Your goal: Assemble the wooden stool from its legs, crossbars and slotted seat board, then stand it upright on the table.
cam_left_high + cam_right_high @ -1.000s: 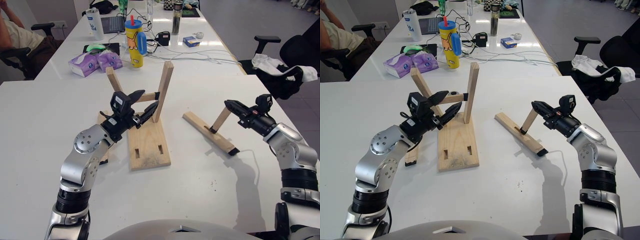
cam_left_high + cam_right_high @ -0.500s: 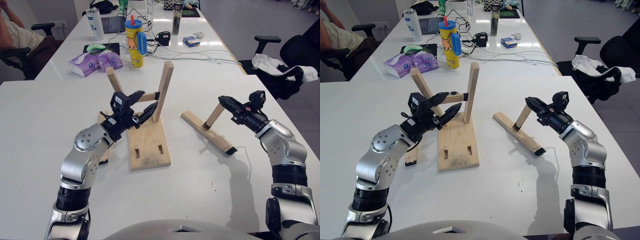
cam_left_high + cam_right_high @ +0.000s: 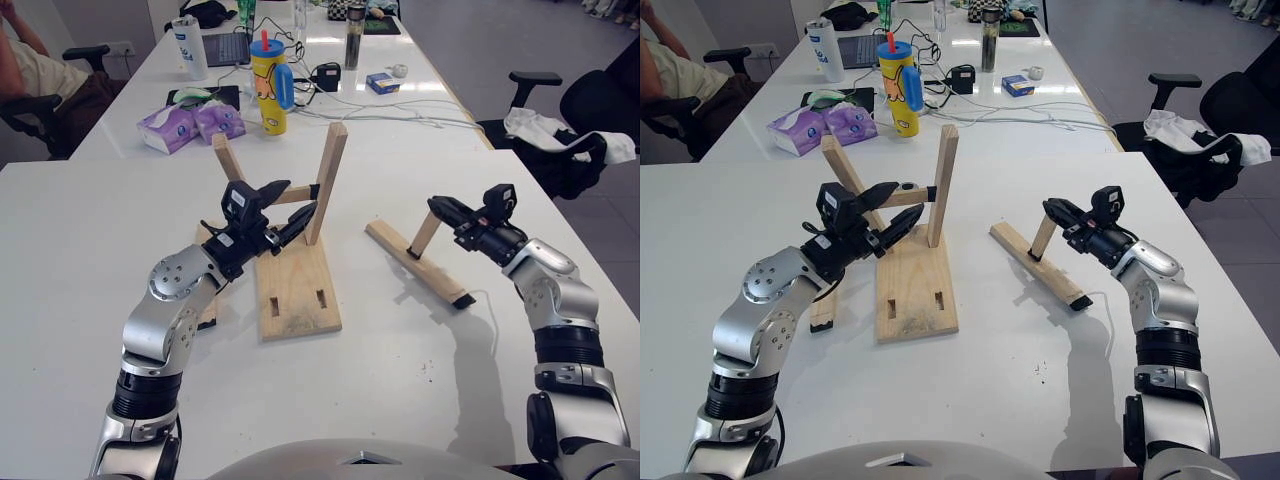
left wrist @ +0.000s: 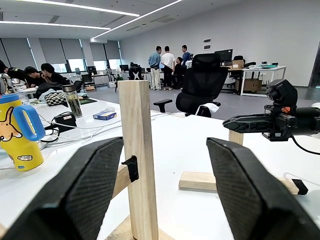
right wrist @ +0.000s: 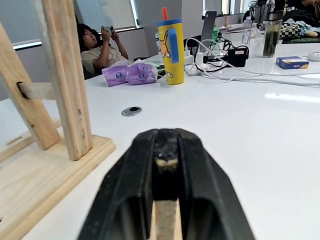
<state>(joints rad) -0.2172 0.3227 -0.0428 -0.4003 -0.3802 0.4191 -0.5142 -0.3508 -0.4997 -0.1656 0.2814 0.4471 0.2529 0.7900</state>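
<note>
The left gripper (image 3: pixel 293 200) has its jaws apart by the crossbar (image 4: pixel 119 180). The right gripper (image 3: pixel 439 207) has its jaws clamped on a short wooden stick (image 3: pixel 424 236).

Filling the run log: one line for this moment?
left hand: open by upright leg | right hand: shut on crossbar | seat board: flat

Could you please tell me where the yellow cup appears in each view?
Left eye view: the yellow cup stands on the far table, behind the upright leg.
Right eye view: the cup, same place, right of the tissue packs.
Left wrist view: the cup stands left of the upright leg.
Right wrist view: the cup stands beside the tissue packs.
Shared landmark: the upright leg.
</note>
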